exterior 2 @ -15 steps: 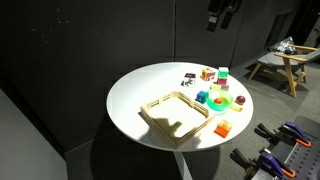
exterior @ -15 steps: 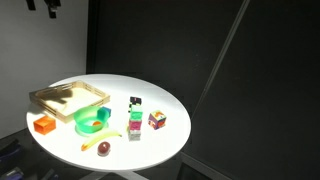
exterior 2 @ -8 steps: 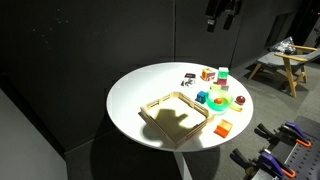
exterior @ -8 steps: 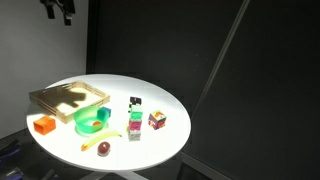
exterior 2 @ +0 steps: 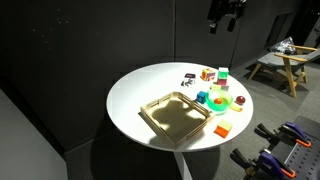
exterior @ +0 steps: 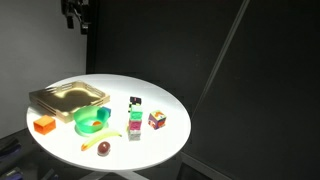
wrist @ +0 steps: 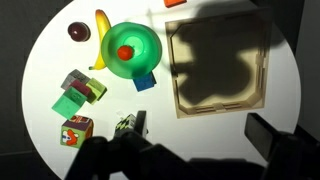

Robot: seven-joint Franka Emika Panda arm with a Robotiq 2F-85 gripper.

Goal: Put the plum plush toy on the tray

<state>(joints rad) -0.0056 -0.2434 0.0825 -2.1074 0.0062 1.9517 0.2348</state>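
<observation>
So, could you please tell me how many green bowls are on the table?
1. The green bowl sits beside the tray, with the banana at its other side; none appears hidden.

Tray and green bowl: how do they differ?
The tray is rectangular and pale wood; the bowl is round and bright green. The tray is the larger of the two. The tray holds nothing, while the bowl has a small red thing in it. Both are open containers sitting side by side on the white table.

Harsh overhead light glared off the white table (exterior 2: 135,95); the room around was black, and shadow filled the tray (exterior 2: 157,103).
</observation>
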